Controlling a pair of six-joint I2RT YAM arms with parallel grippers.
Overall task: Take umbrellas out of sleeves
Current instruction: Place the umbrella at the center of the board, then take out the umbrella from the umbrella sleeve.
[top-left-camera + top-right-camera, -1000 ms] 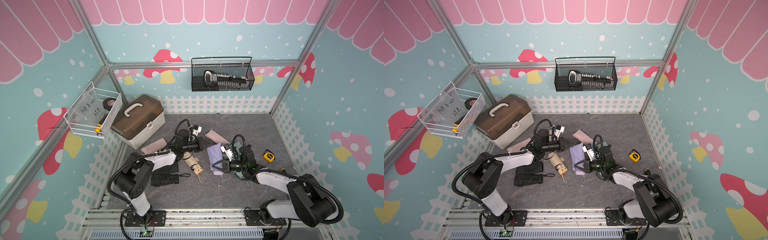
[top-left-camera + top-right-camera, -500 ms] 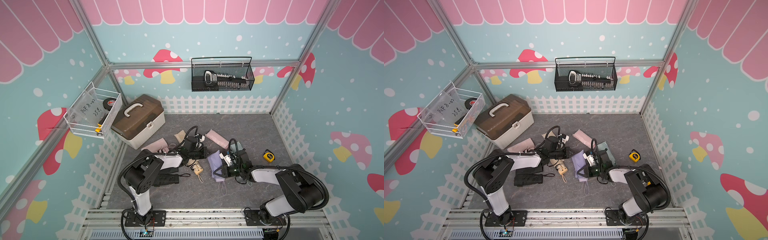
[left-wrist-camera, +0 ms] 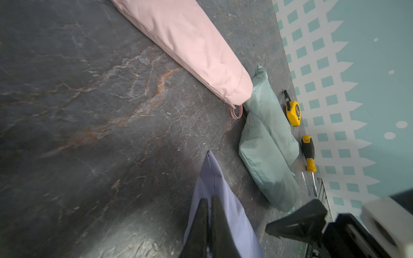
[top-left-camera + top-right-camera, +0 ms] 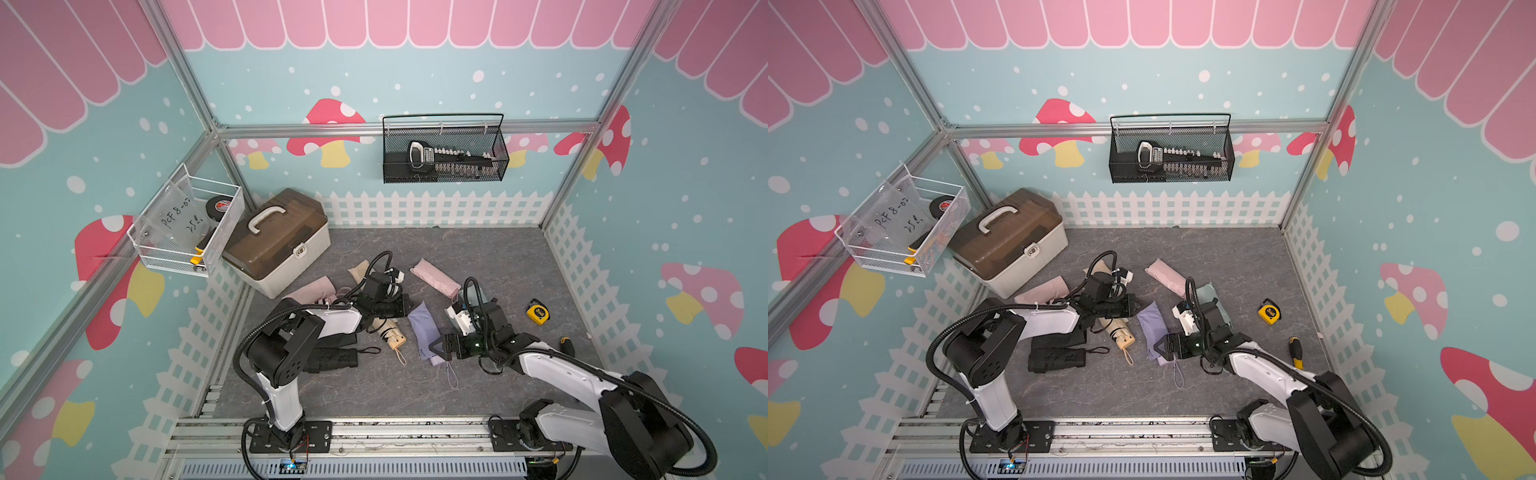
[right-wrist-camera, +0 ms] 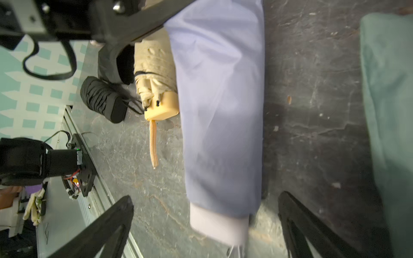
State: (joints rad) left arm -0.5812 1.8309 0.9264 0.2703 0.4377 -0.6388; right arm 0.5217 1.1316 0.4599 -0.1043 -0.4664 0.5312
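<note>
The lilac sleeve (image 4: 424, 332) (image 4: 1152, 328) lies in the middle of the floor with its umbrella inside. A pale handle (image 5: 219, 225) sticks out of its near end. My right gripper (image 4: 436, 349) (image 5: 205, 198) stands wide open around that handle, touching nothing. My left gripper (image 4: 409, 307) (image 3: 209, 200) is shut on the sleeve's far end. A bare beige umbrella (image 4: 390, 332) and a bare black umbrella (image 4: 332, 359) lie to the left. A filled pink sleeve (image 4: 434, 276) and mint sleeves (image 3: 268, 152) lie behind, the mint ones partly hidden by my right arm in both top views.
A brown-lidded toolbox (image 4: 278, 241) stands at the back left. A yellow tape measure (image 4: 536, 311) and a screwdriver (image 4: 1295, 353) lie to the right. Another pink sleeve (image 4: 311, 291) and a beige sleeve (image 4: 359, 270) lie by my left arm.
My right gripper has gone from nearly shut to wide open and let go of the lilac handle. My left gripper moved down with the sleeve's far end.
</note>
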